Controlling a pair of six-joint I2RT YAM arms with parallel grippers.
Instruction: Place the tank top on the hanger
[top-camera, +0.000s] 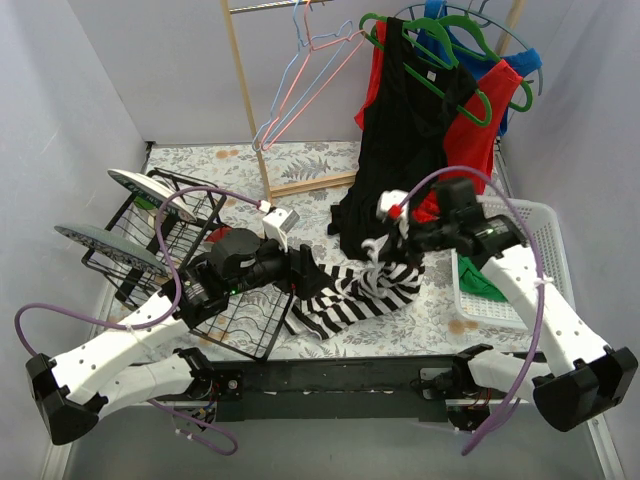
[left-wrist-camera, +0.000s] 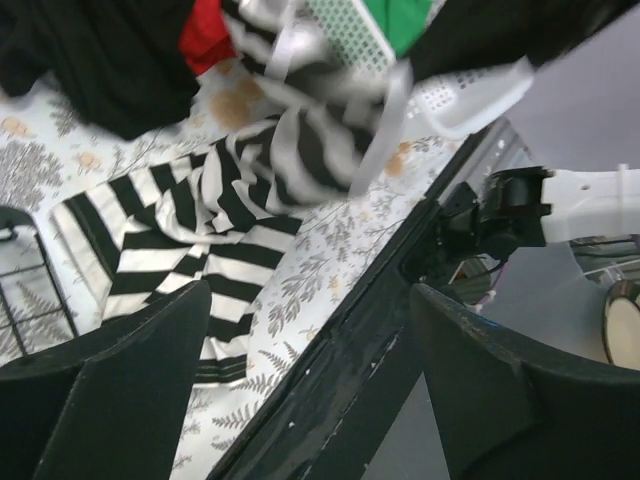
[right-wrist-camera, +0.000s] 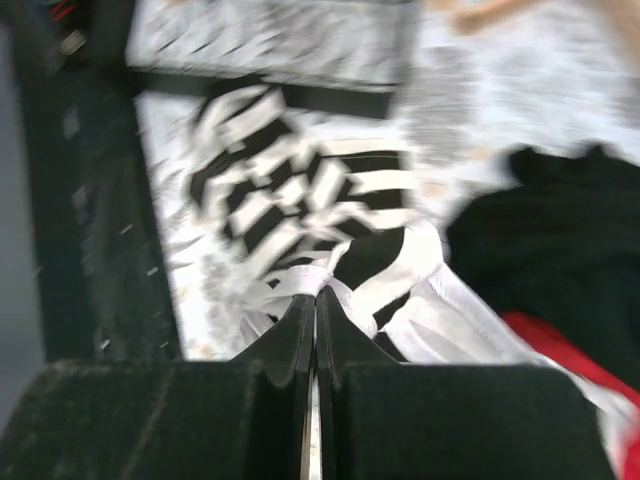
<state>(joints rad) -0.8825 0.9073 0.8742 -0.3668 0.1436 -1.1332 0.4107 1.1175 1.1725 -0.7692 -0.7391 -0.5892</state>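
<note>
Right gripper (right-wrist-camera: 315, 300), pinched on the white trim of the soft black-and-white striped fabric tank top (top-camera: 360, 288), whose limp, light body is draped on the floral-patterned table (top-camera: 320, 165) beside the spread left gripper (left-wrist-camera: 305, 300); strap edges are judged best held.

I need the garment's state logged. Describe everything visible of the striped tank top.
The tank top is soft fabric with black-and-white stripes and white edging. It lies crumpled on the floral table near the front edge, one end lifted where the right gripper has its jaws shut on a white strap.
</note>
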